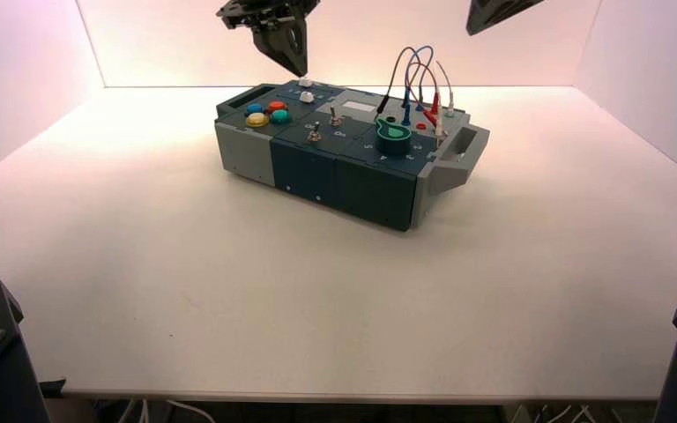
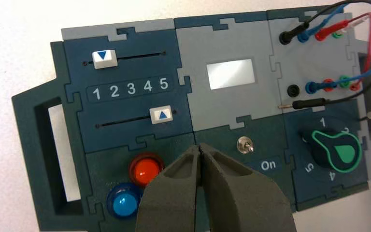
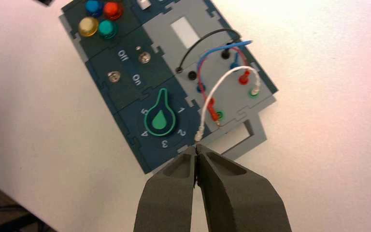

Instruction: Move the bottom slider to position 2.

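The bottom slider (image 2: 161, 115) is a small white knob with a blue triangle, on the dark blue panel's track beside the red button (image 2: 145, 168) and blue button (image 2: 123, 201). It sits level with the number 5 of the row 1 to 5. The twin knob (image 2: 102, 56) on the farther track sits near 1. My left gripper (image 2: 200, 147) hangs shut and empty above the panel seam between the red button and a metal toggle (image 2: 244, 144), clear of the slider. In the high view it hovers (image 1: 286, 48) over the box's back left, above the bottom slider (image 1: 307, 97).
My right gripper (image 3: 196, 149) is shut and empty, held high over the box's right end by the handle (image 3: 244, 137). The green knob (image 2: 335, 151), looping wires (image 1: 419, 75) in their sockets and a white display window (image 2: 230, 74) fill the box's right half.
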